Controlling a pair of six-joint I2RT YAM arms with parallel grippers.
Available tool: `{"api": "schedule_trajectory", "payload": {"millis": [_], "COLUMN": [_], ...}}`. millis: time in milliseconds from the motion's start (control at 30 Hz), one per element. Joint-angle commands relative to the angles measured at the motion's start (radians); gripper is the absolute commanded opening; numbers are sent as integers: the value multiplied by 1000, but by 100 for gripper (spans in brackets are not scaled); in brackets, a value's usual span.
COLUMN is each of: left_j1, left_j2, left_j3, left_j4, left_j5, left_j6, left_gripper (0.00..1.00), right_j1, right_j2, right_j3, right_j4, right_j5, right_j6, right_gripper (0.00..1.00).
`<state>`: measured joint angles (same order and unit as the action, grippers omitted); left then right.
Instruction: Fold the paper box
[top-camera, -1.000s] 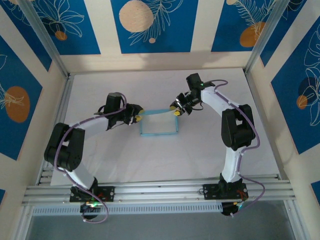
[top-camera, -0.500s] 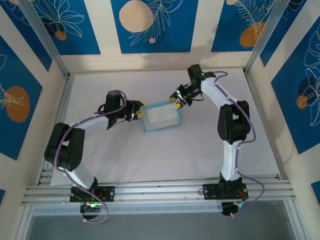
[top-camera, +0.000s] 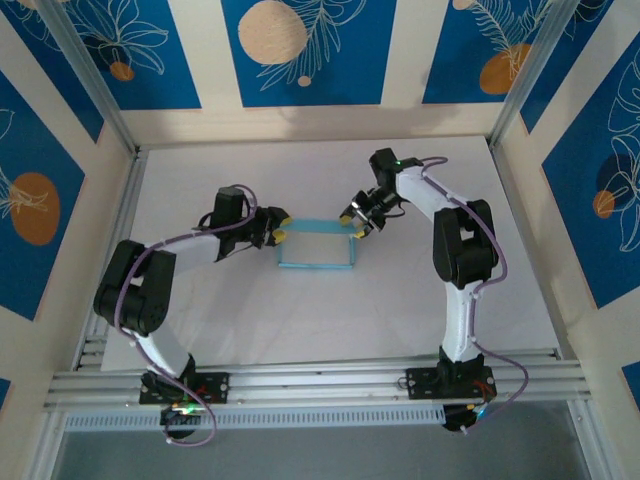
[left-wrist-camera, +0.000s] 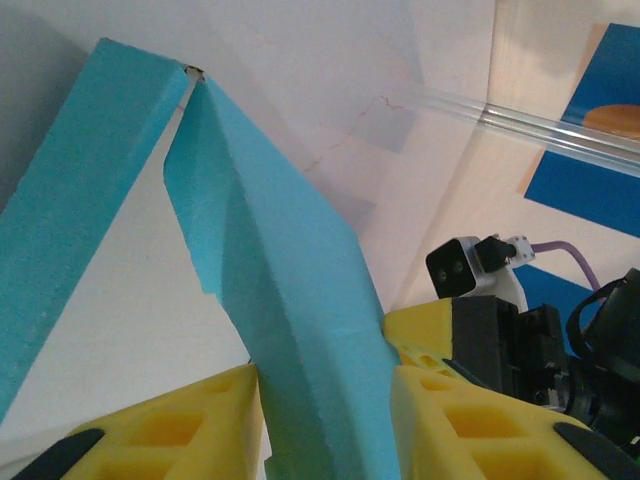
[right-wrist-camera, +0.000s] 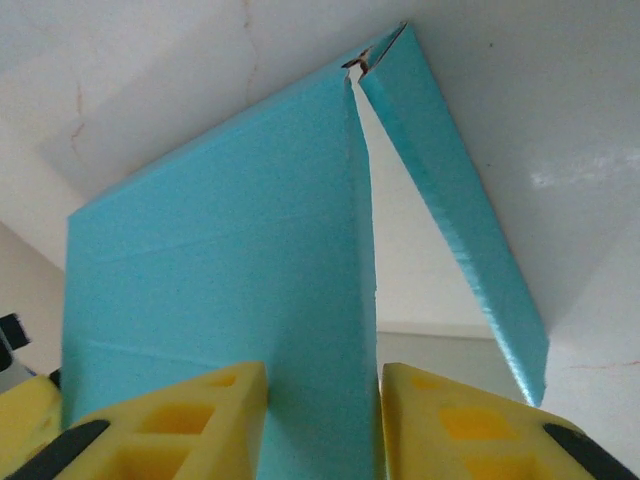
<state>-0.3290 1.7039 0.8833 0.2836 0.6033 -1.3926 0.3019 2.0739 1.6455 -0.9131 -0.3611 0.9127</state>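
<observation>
Blue card walls of the box (top-camera: 316, 243) stand between each arm's yellow fingers, left (left-wrist-camera: 320, 425) and right (right-wrist-camera: 322, 415), astride opposite ends but seemingly slack, squaring it on the worktop (top-camera: 300, 320).

Bright, even overhead light, soft short shadows under the arms on the white worktop (top-camera: 300, 320), close wrist foregrounds slightly blurred.

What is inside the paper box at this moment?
Inside the paper box only its own white floor shows, with nothing lying on it. The left gripper and right gripper straddle its walls, covering those corners.
</observation>
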Motion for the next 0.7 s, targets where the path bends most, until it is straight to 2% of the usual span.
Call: {"api": "schedule_trajectory", "payload": {"millis": [0, 233, 400, 667], "left_j1": [-5, 2, 18, 21], "left_j2": [-8, -92, -135, -192], "left_j3": [-10, 29, 34, 47], "left_j4": [1, -235, -357, -492], "left_j5": [50, 17, -27, -114], "left_j6": [86, 319, 436, 564], "left_gripper": [39, 48, 56, 55], "right_j1": [22, 28, 38, 64], "right_j2": [-36, -83, -94, -112], "right_j3": [-32, -66, -67, -75], "right_j4": [-17, -5, -12, -15], "right_j5": [49, 129, 172, 246], "right_j6": [-51, -90, -106, -115], "right_gripper": [37, 36, 36, 36]}}
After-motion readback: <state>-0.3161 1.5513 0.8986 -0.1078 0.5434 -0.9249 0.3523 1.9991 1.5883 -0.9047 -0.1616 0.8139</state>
